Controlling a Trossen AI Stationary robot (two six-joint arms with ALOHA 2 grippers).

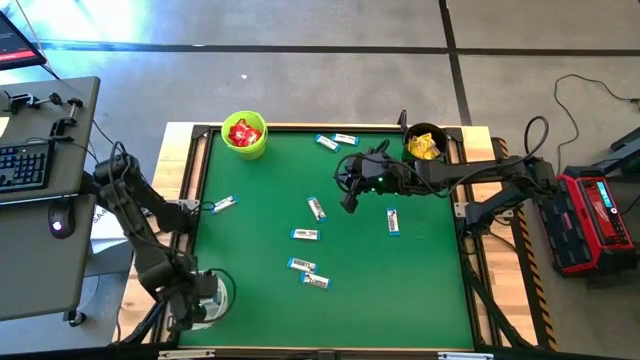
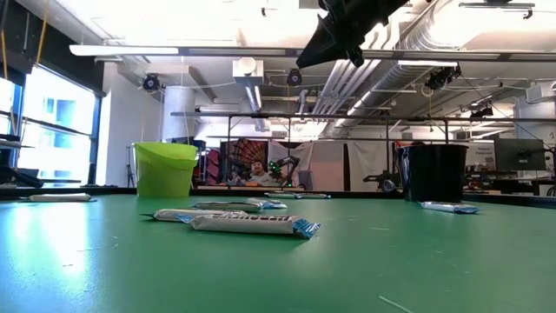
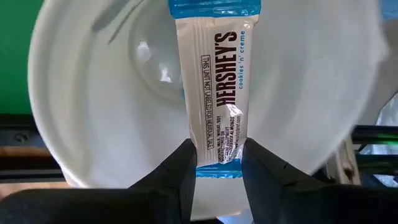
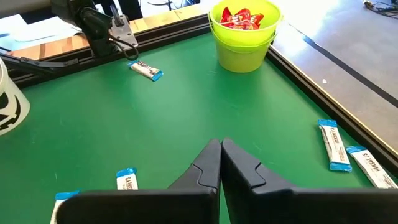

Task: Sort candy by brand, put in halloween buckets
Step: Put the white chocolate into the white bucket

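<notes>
Left gripper [image 3: 214, 171]: positioned at the near left corner of the table, directly above the white bucket [image 3: 81, 124]; its fingers are clamped on the lower end of a white-and-blue bar [image 3: 214, 93].
Held bar: suspended lengthwise over the open mouth of the white bucket, with its blue far end toward the bucket's opposite rim.
Right gripper [image 4: 221, 163]: held above the middle of the green table [image 1: 420, 290], nearer the far side; its fingers are pressed together with nothing between them.
Loose bars: eight white-and-blue bars are seen on the green surface; two lie at the far edge beside the right gripper, one [image 1: 393, 221] just on its near side, one [image 1: 224, 205] close to the left edge, and the others in a group nearer the middle.
Lime green bucket [image 1: 245, 136]: placed at the far left corner, with red packets [image 4: 242, 17] inside.
Black bucket [image 1: 425, 143]: placed at the far right corner, just behind the right arm, with yellow packets [image 1: 424, 147] inside.
</notes>
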